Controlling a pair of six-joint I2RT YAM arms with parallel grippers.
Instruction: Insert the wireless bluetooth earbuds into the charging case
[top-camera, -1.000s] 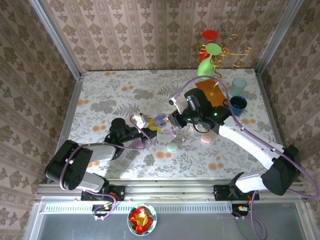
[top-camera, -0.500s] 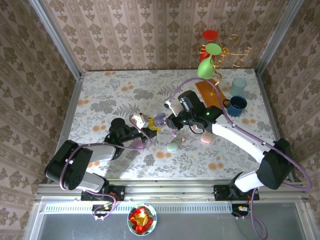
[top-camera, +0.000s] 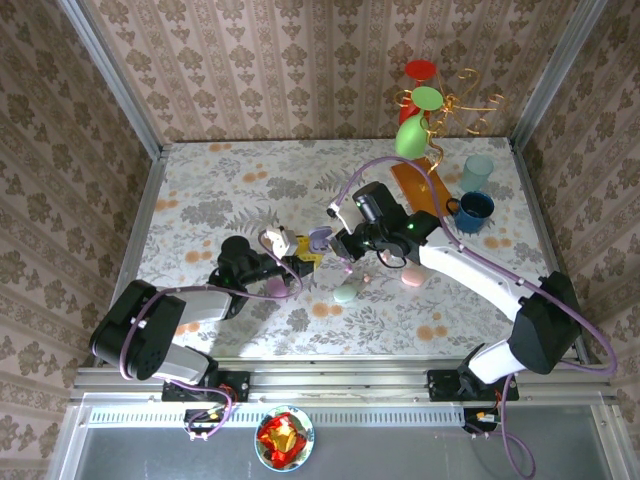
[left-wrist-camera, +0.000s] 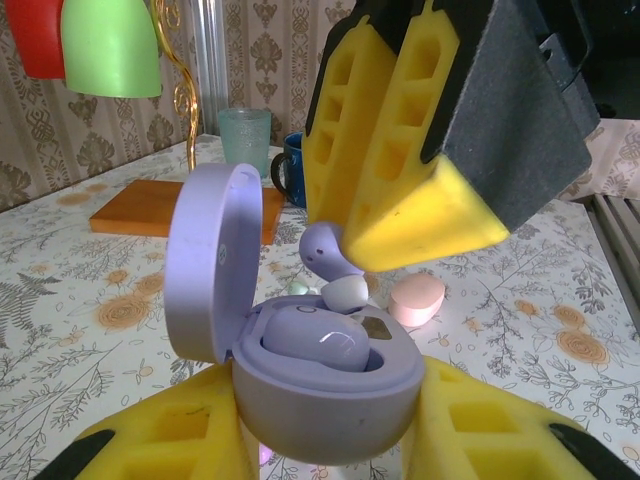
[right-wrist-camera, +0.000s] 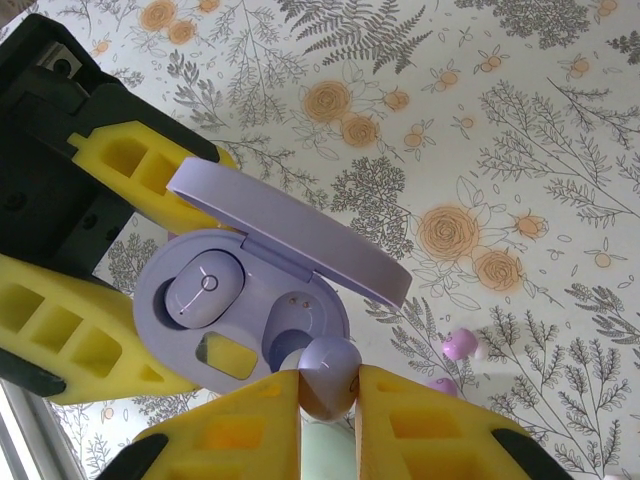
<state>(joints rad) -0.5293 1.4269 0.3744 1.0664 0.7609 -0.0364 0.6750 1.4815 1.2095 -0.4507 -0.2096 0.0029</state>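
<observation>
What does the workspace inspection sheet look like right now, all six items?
Surface: floral tablecloth, flat.
Job's things: lilac case open; seated earbud in one slot; second earbud by the empty slot.
Clutter: mint case, pink case, loose pink buds, blue mug, teal cup, orange board, cup tree.
Grippers: left gripper shut on lilac case; right gripper shut on second earbud.
Cables: lilac cable loops over right arm.
Surroundings: wallpapered walls; sweets bowl below the rail.

left arm (top-camera: 185, 308): black joints, pale grey links | right arm (top-camera: 480, 272): white links, black joints, small green light | cables (top-camera: 400, 158): thin, lilac, looped | fingers (right-wrist-camera: 420, 425): yellow plastic, rectangular pockets, black mounts
</observation>
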